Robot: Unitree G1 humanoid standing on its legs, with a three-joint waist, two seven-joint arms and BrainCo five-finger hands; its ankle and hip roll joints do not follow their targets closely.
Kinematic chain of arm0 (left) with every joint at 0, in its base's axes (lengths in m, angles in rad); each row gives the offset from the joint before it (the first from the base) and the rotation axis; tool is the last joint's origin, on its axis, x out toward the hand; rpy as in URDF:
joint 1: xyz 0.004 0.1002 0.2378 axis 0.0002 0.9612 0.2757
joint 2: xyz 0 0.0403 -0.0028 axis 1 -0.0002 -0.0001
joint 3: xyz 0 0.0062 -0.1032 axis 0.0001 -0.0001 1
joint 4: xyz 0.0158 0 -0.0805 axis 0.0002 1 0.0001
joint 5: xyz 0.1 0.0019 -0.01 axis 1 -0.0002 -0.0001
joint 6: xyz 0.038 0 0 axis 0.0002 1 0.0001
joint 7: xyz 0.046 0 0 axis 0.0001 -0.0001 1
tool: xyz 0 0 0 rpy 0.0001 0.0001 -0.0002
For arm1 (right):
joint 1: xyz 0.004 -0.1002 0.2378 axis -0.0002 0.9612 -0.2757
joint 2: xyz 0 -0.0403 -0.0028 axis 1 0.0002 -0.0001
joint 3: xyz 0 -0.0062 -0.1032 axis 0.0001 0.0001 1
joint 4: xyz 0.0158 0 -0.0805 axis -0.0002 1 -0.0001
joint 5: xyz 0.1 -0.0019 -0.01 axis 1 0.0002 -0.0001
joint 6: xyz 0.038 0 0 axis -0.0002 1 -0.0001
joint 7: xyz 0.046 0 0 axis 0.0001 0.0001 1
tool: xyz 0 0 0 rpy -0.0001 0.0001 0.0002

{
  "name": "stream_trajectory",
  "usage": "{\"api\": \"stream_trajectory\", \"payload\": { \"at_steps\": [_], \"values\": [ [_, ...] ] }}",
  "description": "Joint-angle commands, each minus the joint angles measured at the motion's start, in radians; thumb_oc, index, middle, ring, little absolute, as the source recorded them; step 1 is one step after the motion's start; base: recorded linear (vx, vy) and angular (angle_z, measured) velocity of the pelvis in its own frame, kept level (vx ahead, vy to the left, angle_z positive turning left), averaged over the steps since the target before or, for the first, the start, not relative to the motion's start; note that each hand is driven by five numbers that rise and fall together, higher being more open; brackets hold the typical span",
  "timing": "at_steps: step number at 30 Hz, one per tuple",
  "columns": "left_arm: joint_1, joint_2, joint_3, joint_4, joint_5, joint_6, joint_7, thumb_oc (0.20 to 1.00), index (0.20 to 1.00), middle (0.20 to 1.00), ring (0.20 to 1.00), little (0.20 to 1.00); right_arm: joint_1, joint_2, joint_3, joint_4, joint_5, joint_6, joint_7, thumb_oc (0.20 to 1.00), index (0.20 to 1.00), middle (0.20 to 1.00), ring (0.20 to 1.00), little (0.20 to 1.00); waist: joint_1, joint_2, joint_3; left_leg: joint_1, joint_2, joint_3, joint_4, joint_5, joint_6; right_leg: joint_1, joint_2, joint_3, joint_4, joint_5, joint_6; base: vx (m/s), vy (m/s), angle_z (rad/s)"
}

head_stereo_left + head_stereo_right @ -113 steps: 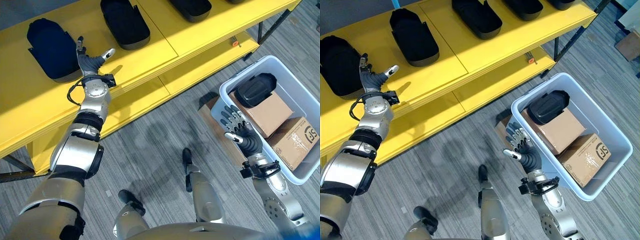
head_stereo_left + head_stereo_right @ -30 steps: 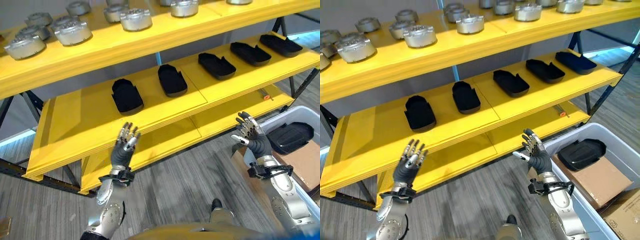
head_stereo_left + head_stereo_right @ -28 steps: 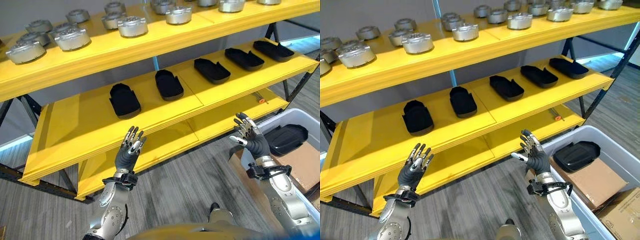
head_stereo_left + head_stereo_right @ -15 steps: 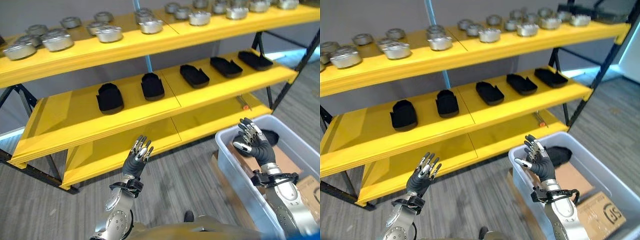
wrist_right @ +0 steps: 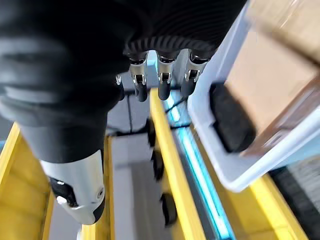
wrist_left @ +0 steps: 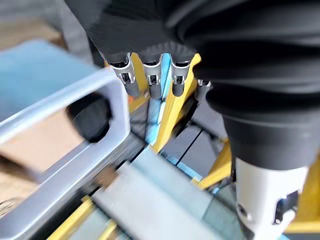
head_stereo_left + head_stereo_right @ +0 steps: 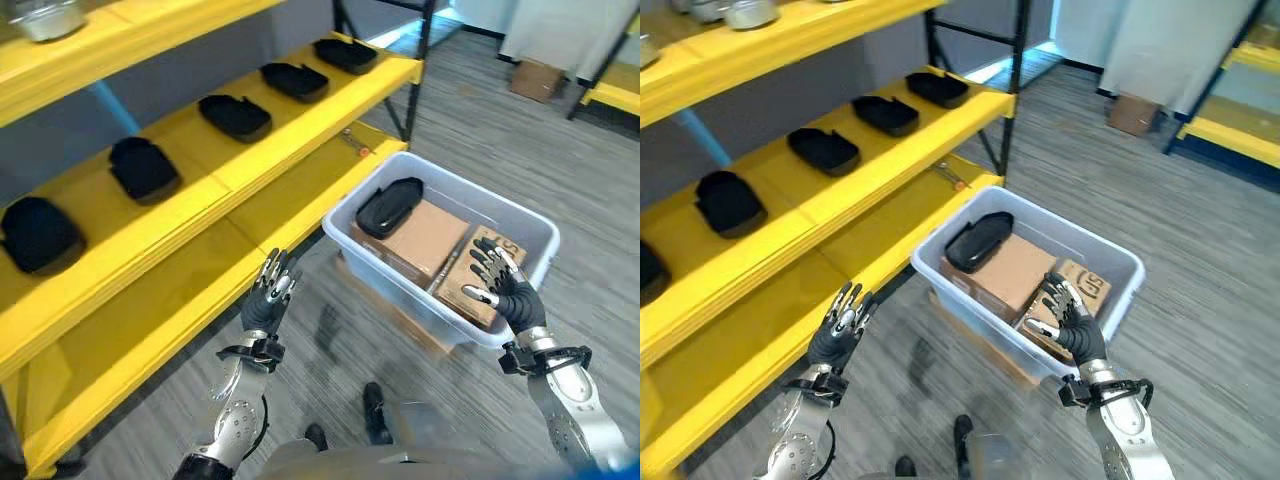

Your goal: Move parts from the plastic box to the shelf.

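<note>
Black part (image 7: 390, 206) lies at 11 o'clock in plastic box (image 7: 530, 226) on cardboard, looks rigid, light, likely smooth so grasp across its narrow width; left hand (image 7: 268, 305) and right hand (image 7: 508, 293) both spread, empty

Left hand (image 7: 266, 305) and right hand (image 7: 507, 291) both raised, fingers spread, empty

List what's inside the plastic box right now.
The plastic box holds one black part lying on a plain cardboard box, with a printed cardboard box beside it. Whatever lies beneath the cardboard boxes is covered.
</note>
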Motion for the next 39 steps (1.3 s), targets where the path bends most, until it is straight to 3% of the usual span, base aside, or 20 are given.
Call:
{"api": "stream_trajectory", "payload": {
  "at_steps": [1, 4, 6, 8, 11, 12, 14, 18, 20, 22, 23, 25, 27, 29, 30, 32, 33, 34, 37, 39],
  "values": [
    [0.064, 0.032, 0.025, -0.040, 0.002, -0.054, -0.014, 1.000, 1.000, 1.000, 1.000, 1.000, -0.075, 0.004, 0.037, -0.008, 0.018, -0.045, 0.008, 1.000, 1.000, 1.000, 1.000, 1.000, 0.041, -0.026, -0.076, -0.102, -0.034, 0.029, -0.096, 0.198, -0.009, 0.272, -0.071, 0.066, -0.294, 0.148, 0.158, 0.07, 0.119, -1.03],
    [0.029, 0.048, 0.020, -0.033, 0.011, -0.061, 0.006, 1.000, 1.000, 1.000, 1.000, 1.000, -0.095, 0.010, 0.048, -0.007, 0.014, -0.049, -0.008, 1.000, 1.000, 1.000, 1.000, 1.000, 0.024, -0.017, -0.050, -0.094, -0.026, 0.072, -0.096, 0.168, 0.005, 0.190, -0.046, 0.093, -0.165, 0.138, 0.173, 0.02, 0.063, -1.00],
    [0.004, 0.066, 0.022, -0.031, 0.033, -0.068, 0.023, 1.000, 1.000, 1.000, 1.000, 1.000, -0.127, 0.014, 0.068, -0.009, 0.008, -0.051, -0.014, 1.000, 1.000, 1.000, 1.000, 1.000, 0.018, -0.020, -0.023, -0.084, -0.017, 0.123, -0.096, 0.147, 0.012, 0.102, -0.037, 0.057, -0.055, 0.191, 0.227, 0.00, 0.045, -1.06],
    [-0.004, 0.078, 0.024, -0.037, 0.038, -0.072, 0.035, 1.000, 1.000, 1.000, 1.000, 1.000, -0.132, 0.019, 0.071, -0.019, 0.005, -0.050, -0.017, 1.000, 1.000, 1.000, 1.000, 1.000, 0.014, -0.015, -0.011, -0.042, -0.014, 0.155, -0.107, 0.106, 0.006, 0.034, -0.087, -0.064, 0.005, 0.213, 0.274, 0.10, 0.093, -1.10],
    [-0.021, 0.082, 0.029, -0.033, 0.039, -0.063, 0.030, 1.000, 1.000, 1.000, 1.000, 1.000, -0.146, 0.032, 0.081, -0.021, -0.006, -0.055, -0.028, 1.000, 1.000, 1.000, 1.000, 1.000, 0.018, -0.002, -0.013, 0.000, 0.007, 0.229, -0.107, 0.075, -0.012, -0.014, -0.189, -0.304, -0.120, 0.231, 0.235, 0.11, -0.027, -0.78],
    [-0.022, 0.079, 0.034, -0.034, 0.033, -0.059, 0.024, 1.000, 1.000, 1.000, 1.000, 1.000, -0.151, 0.033, 0.080, -0.020, -0.009, -0.058, -0.027, 1.000, 1.000, 1.000, 1.000, 1.000, 0.021, -0.004, -0.017, 0.012, 0.008, 0.251, -0.107, 0.066, -0.021, -0.014, -0.222, -0.398, -0.196, 0.262, 0.240, 0.17, -0.090, -0.89],
    [-0.029, 0.074, 0.036, -0.035, 0.028, -0.055, 0.015, 1.000, 1.000, 1.000, 1.000, 1.000, -0.162, 0.037, 0.084, -0.027, -0.018, -0.060, -0.029, 1.000, 1.000, 1.000, 1.000, 1.000, 0.018, -0.014, -0.024, 0.035, 0.003, 0.286, -0.107, 0.045, -0.027, -0.036, -0.264, -0.497, -0.268, 0.323, 0.261, 0.18, -0.094, -1.09],
    [-0.063, 0.046, 0.004, -0.007, 0.032, -0.055, 0.014, 1.000, 1.000, 1.000, 1.000, 1.000, -0.154, 0.042, 0.086, -0.032, 0.000, -0.063, -0.028, 1.000, 1.000, 1.000, 1.000, 1.000, -0.006, -0.028, -0.056, 0.067, -0.028, 0.275, -0.107, 0.012, -0.024, 0.002, -0.234, -0.448, -0.329, 0.350, 0.248, 0.20, -0.109, -0.48],
    [-0.088, 0.031, -0.011, -0.004, 0.023, -0.061, 0.022, 1.000, 1.000, 1.000, 1.000, 1.000, -0.160, 0.031, 0.082, -0.034, 0.015, -0.067, -0.039, 1.000, 1.000, 1.000, 1.000, 1.000, -0.015, -0.013, -0.068, 0.076, -0.036, 0.262, -0.107, 0.003, -0.018, 0.013, -0.231, -0.443, -0.324, 0.368, 0.245, 0.24, -0.131, -0.31],
    [-0.121, 0.023, -0.046, 0.001, 0.022, -0.053, 0.022, 1.000, 1.000, 1.000, 1.000, 1.000, -0.159, 0.019, 0.070, -0.035, 0.016, -0.075, -0.051, 1.000, 1.000, 1.000, 1.000, 1.000, -0.032, 0.016, -0.076, 0.094, -0.031, 0.268, -0.091, 0.000, -0.027, 0.037, -0.217, -0.460, -0.342, 0.336, 0.228, 0.24, -0.154, 0.09],
    [-0.140, 0.018, -0.062, 0.007, 0.021, -0.051, 0.023, 1.000, 1.000, 1.000, 1.000, 1.000, -0.158, 0.016, 0.063, -0.034, 0.024, -0.078, -0.062, 1.000, 1.000, 1.000, 1.000, 1.000, -0.040, 0.027, -0.072, 0.076, -0.012, 0.277, -0.022, -0.009, -0.044, 0.050, -0.213, -0.467, -0.346, 0.322, 0.220, 0.19, -0.216, 0.37],
    [-0.167, 0.019, -0.080, 0.009, 0.021, -0.054, 0.026, 1.000, 1.000, 1.000, 1.000, 1.000, -0.163, 0.002, 0.057, -0.047, 0.035, -0.084, -0.067, 1.000, 1.000, 1.000, 1.000, 1.000, -0.044, 0.032, -0.051, 0.012, 0.060, 0.292, 0.197, 0.038, -0.116, 0.096, -0.198, -0.467, -0.355, 0.278, 0.189, 0.18, -0.270, 0.38],
    [-0.170, 0.020, -0.078, 0.008, 0.011, -0.059, 0.028, 1.000, 1.000, 1.000, 1.000, 1.000, -0.163, -0.005, 0.056, -0.050, 0.040, -0.083, -0.064, 1.000, 1.000, 1.000, 1.000, 1.000, -0.025, 0.030, -0.026, -0.056, 0.140, 0.262, 0.415, 0.137, -0.197, 0.135, -0.171, -0.466, -0.357, 0.233, 0.149, 0.14, -0.243, 0.29],
    [-0.166, 0.021, -0.076, 0.005, 0.015, -0.064, 0.033, 1.000, 1.000, 1.000, 1.000, 1.000, -0.167, -0.016, 0.058, -0.052, 0.038, -0.082, -0.061, 1.000, 1.000, 1.000, 1.000, 1.000, 0.000, 0.015, 0.007, -0.110, 0.138, 0.184, 0.514, 0.186, -0.220, 0.157, -0.169, -0.452, -0.357, 0.212, 0.123, 0.04, -0.084, -0.05],
    [-0.167, 0.019, -0.075, 0.006, 0.016, -0.064, 0.037, 1.000, 1.000, 1.000, 1.000, 1.000, -0.170, -0.017, 0.057, -0.051, 0.036, -0.081, -0.060, 1.000, 1.000, 1.000, 1.000, 1.000, 0.000, -0.006, 0.015, -0.146, 0.124, 0.176, 0.512, 0.197, -0.195, 0.152, -0.188, -0.458, -0.357, 0.223, 0.112, 0.07, -0.003, -0.46],
    [-0.151, 0.015, -0.070, 0.003, 0.003, -0.055, 0.035, 1.000, 1.000, 1.000, 1.000, 1.000, -0.159, -0.019, 0.055, -0.039, 0.029, -0.079, -0.063, 1.000, 1.000, 1.000, 1.000, 1.000, -0.002, -0.001, 0.014, -0.146, 0.204, 0.175, 0.438, 0.210, -0.207, 0.172, -0.178, -0.437, -0.356, 0.216, 0.126, 0.14, 0.046, -0.64],
    [-0.151, 0.015, -0.070, 0.003, 0.003, -0.055, 0.035, 1.000, 1.000, 1.000, 1.000, 1.000, -0.159, -0.019, 0.055, -0.039, 0.029, -0.079, -0.063, 1.000, 1.000, 1.000, 1.000, 1.000, -0.002, -0.001, 0.014, -0.145, 0.203, 0.176, 0.437, 0.210, -0.207, 0.172, -0.178, -0.437, -0.356, 0.216, 0.126, 0.20, 0.220, -0.56],
    [-0.136, 0.012, -0.062, -0.006, -0.015, -0.054, 0.034, 1.000, 1.000, 1.000, 1.000, 1.000, -0.149, -0.020, 0.051, -0.032, 0.025, -0.083, -0.069, 1.000, 1.000, 1.000, 1.000, 1.000, -0.009, -0.002, 0.007, -0.106, 0.288, 0.201, 0.299, 0.242, -0.194, 0.173, -0.198, -0.421, -0.337, 0.197, 0.136, 0.19, 0.297, -0.30],
    [-0.134, 0.012, -0.056, -0.004, 0.002, -0.065, 0.044, 1.000, 1.000, 1.000, 1.000, 1.000, -0.154, -0.027, 0.059, -0.014, 0.015, -0.082, -0.075, 1.000, 1.000, 1.000, 1.000, 1.000, 0.007, 0.012, 0.003, -0.096, 0.322, 0.108, 0.007, 0.383, -0.172, 0.142, -0.226, -0.360, -0.284, 0.161, 0.146, 0.16, 0.374, -0.21],
    [-0.138, 0.018, -0.055, -0.013, 0.008, -0.073, 0.046, 1.000, 1.000, 1.000, 1.000, 1.000, -0.161, -0.046, 0.059, -0.007, 0.009, -0.086, -0.076, 1.000, 1.000, 1.000, 1.000, 1.000, 0.008, 0.021, 0.004, -0.110, 0.376, 0.060, -0.086, 0.482, -0.207, 0.118, -0.258, -0.322, -0.227, 0.140, 0.158, 0.16, 0.408, -0.72]
  ]
}}
